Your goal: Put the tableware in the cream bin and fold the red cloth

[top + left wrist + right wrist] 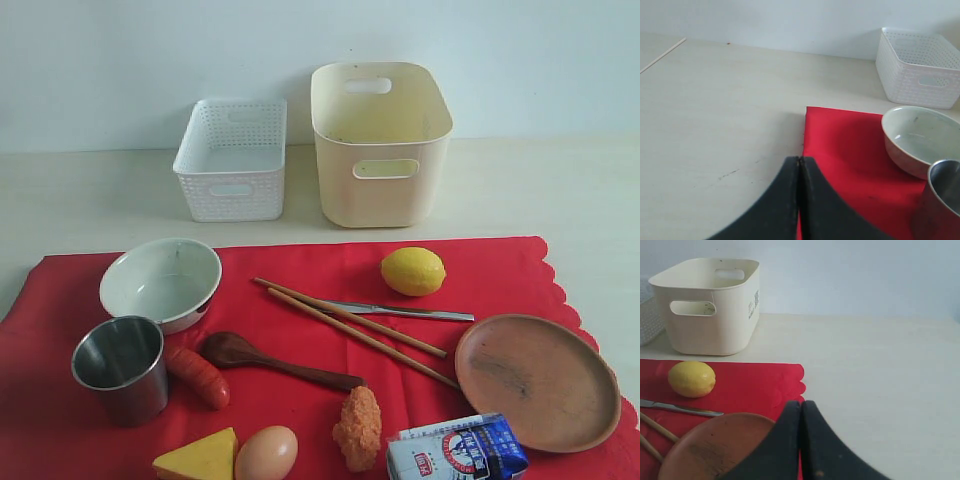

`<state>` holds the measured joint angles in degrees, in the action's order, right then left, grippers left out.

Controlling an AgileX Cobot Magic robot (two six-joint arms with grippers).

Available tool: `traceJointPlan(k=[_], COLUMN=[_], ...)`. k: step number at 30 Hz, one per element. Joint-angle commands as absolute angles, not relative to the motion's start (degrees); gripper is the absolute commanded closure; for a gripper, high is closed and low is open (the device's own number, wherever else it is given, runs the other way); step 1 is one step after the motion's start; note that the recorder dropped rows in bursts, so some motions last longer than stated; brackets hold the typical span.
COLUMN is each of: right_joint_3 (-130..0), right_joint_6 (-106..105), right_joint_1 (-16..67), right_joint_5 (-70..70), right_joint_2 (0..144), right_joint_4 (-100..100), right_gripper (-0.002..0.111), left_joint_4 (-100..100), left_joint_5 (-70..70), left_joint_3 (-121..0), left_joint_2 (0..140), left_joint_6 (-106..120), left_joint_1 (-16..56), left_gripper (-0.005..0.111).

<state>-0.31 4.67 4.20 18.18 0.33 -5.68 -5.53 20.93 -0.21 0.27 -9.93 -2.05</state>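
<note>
The red cloth (300, 350) lies flat on the table under everything. On it are a white bowl (161, 283), a steel cup (121, 366), a dark wooden spoon (270, 362), two chopsticks (350, 330), a silver knife (400, 311) and a brown plate (537, 380). The cream bin (379, 142) stands behind the cloth, empty as far as I can see. Neither gripper shows in the exterior view. My left gripper (799, 161) is shut and empty over the cloth's left edge (840, 150), near the bowl (917, 137) and cup (942, 200). My right gripper (801, 405) is shut and empty by the scalloped edge (790, 385), beside the plate (715, 445).
A white perforated basket (232, 160) stands left of the cream bin. A lemon (413, 271), sausage (197, 376), cheese wedge (200, 458), egg (266, 453), a fried piece (358, 428) and a milk carton (455, 448) also lie on the cloth.
</note>
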Motion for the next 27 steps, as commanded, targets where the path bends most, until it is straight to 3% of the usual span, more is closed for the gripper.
traceJointPlan(k=[1, 17, 27], right_joint_3=[0.0, 0.0, -8.8], right_joint_6=[4.7, 4.7, 4.7], right_joint_1=[4.3, 4.3, 4.3], right_joint_5=[17.6, 17.8, 17.9], right_joint_2=[0.0, 0.0, 0.2], right_joint_4=[-6.0, -6.0, -6.0], right_gripper=[0.108, 0.108, 0.108], left_joint_4=[-5.5, -5.5, -5.5], left_joint_5=[20.3, 20.3, 20.3], left_joint_3=[0.0, 0.0, 0.0], left_joint_2=[0.0, 0.0, 0.0], left_joint_6=[-9.9, -9.9, -9.9], left_joint_1=[-2.2, -2.2, -2.2], left_gripper=[0.106, 0.106, 0.106])
